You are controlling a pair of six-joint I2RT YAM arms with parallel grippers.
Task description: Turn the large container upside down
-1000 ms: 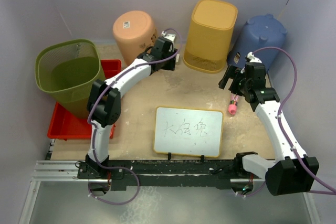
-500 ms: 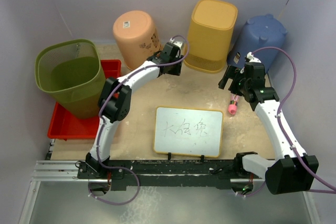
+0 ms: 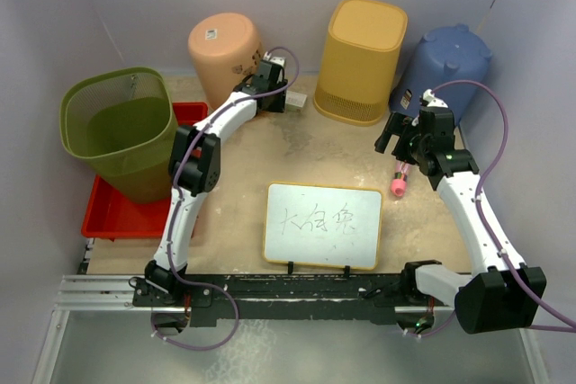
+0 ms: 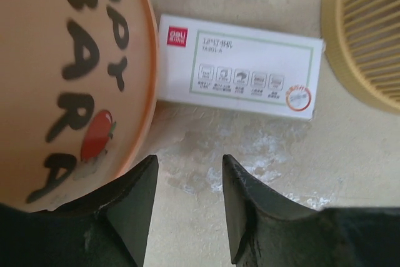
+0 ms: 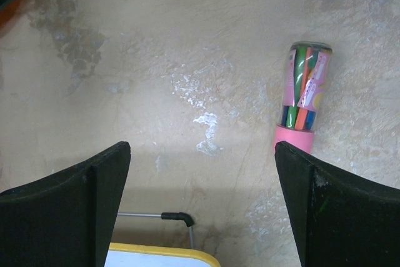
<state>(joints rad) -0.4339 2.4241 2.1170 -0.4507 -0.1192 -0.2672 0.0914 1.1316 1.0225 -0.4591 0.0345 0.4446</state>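
A peach container with black lettering stands mouth down at the back, its stickered base facing up. My left gripper hovers just right of its lower rim. The jaws are partly apart with only bare table between them, and the left finger sits beside the container wall. An olive-green mesh bin, the widest in view, stands mouth up at the left. My right gripper hangs wide open over bare table, holding nothing.
A white box lies between the peach container and a yellow bin. A blue bin stands at the back right. A pink pen tube lies beside my right gripper. A whiteboard lies centre front and a red tray under the green bin.
My left gripper swung right towards the yellow bin, then back left against the peach container, which shifted slightly left. The right arm has not moved.
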